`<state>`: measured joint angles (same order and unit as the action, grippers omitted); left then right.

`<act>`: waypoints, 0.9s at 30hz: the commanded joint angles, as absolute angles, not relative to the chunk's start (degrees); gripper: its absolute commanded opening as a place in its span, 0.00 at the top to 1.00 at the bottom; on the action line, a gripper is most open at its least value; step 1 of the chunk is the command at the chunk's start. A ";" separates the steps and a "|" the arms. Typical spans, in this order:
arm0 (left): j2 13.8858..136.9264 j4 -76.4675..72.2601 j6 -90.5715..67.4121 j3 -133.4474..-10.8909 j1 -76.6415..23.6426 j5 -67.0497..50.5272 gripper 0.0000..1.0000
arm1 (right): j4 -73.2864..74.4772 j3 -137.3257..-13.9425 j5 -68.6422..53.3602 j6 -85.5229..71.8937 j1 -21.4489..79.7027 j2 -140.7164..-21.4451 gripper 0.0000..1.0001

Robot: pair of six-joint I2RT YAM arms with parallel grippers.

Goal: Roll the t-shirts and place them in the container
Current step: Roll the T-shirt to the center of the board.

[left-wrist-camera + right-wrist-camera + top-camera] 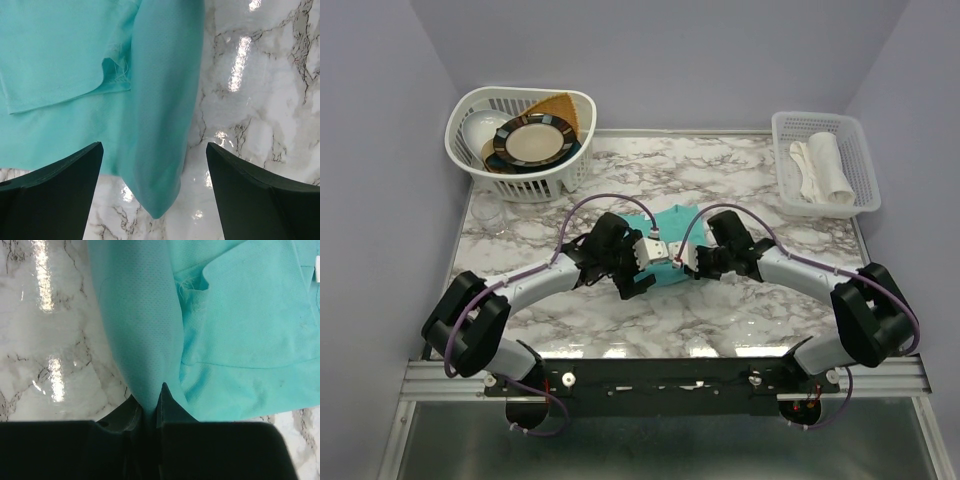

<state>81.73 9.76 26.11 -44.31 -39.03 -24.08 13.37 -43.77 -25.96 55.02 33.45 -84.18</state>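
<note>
A teal-green t-shirt [665, 222] lies folded small at the middle of the marble table [740, 320], mostly hidden under both wrists. In the left wrist view its rolled near edge [160, 100] hangs between my wide-open fingers; the left gripper [155, 200] holds nothing. In the right wrist view the t-shirt's rolled edge [140, 320] runs down into my right gripper [150, 400], whose jaws are pinched shut on the fabric. In the top view the left gripper [638, 282] and right gripper [680, 262] meet over the shirt's near edge.
A white dish basket [525, 140] with a striped plate [532, 140] stands at the back left. A clear glass [490, 215] stands in front of it. A white tray [825, 160] with a rolled white cloth [823, 168] sits at the back right.
</note>
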 commanded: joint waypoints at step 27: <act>93.51 34.26 28.38 -57.90 -34.55 -43.58 0.76 | 21.24 -49.39 -30.74 44.56 31.56 -88.24 0.94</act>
